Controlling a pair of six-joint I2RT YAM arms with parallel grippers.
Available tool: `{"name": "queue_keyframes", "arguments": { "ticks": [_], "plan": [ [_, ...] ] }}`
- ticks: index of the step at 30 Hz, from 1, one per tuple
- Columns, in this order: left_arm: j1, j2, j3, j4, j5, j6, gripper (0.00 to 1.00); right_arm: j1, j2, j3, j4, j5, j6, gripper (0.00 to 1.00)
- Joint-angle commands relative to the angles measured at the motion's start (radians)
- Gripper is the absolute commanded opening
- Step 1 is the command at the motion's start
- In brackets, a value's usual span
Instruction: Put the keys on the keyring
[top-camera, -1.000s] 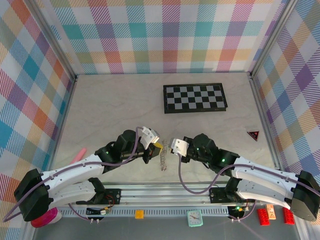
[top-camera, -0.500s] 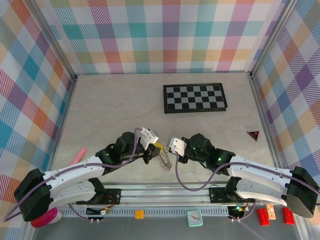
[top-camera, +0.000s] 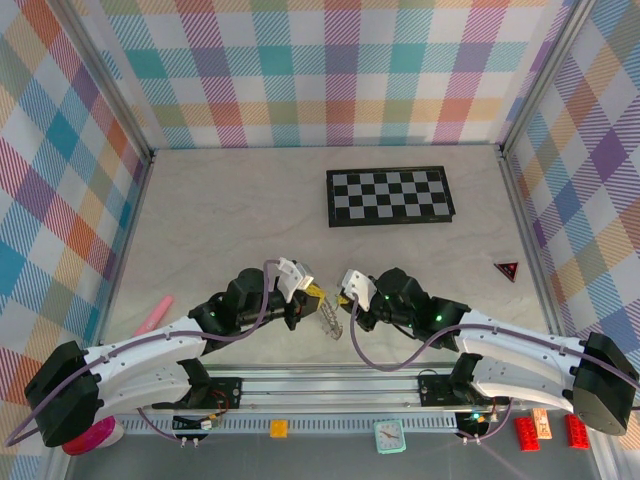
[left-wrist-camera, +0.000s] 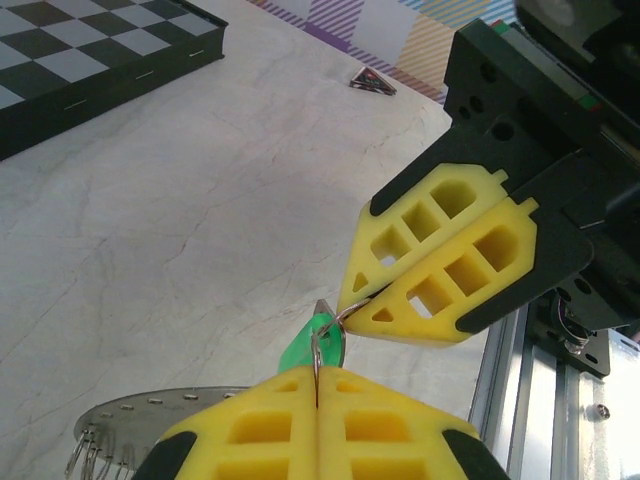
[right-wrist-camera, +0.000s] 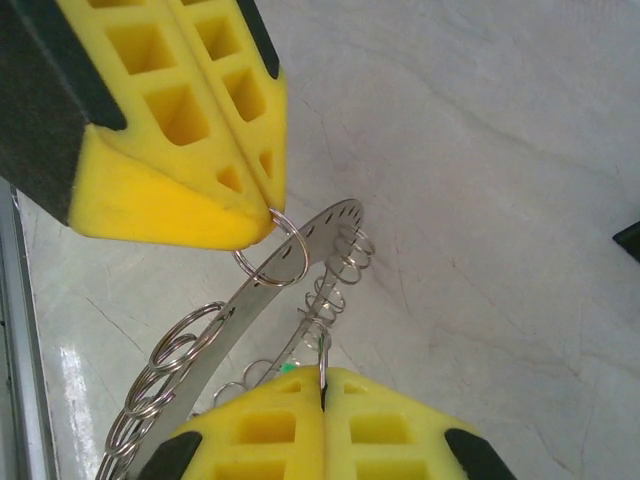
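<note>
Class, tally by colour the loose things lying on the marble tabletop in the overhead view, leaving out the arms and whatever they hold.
Black-and-white checkerboard: 1
Red-and-black triangle: 1
Pink stick: 1
Total: 3

Links: I see white shells on the left arm (top-camera: 150, 350) and the right arm (top-camera: 520, 345), with black joint housings.
Cables: a purple cable (top-camera: 265, 290) loops along each arm to its wrist.
Lights: small green light (top-camera: 437, 320) on the right forearm; another (top-camera: 214, 312) on the left.
Grippers: left gripper (top-camera: 312, 293) and right gripper (top-camera: 347, 297) have white blocks behind them.
Fingers: my wrist views show yellow wedges (left-wrist-camera: 260, 430) with rectangular and triangular cut-outs, backed in black.
Mounts: black, at 7 and 5 o'clock in the top view.
</note>
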Motion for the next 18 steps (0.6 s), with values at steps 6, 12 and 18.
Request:
{"name": "queue_keyframes", "arguments": {
  "ticks": [6,12,18],
  "plan": [
    [-0.021,-0.014,-0.008,0.062,-0.002,0.03,0.0,0.006,0.034,0.07,-0.017,-0.021,0.156,0.0],
    [-0.023,-0.016,-0.007,0.064,-0.002,0.03,0.0,0.005,0.03,0.067,-0.004,-0.038,0.183,0.0],
    [-0.024,-0.018,-0.006,0.065,-0.002,0.037,0.0,0.005,0.026,0.066,-0.008,-0.046,0.191,0.0]
  ]
}}
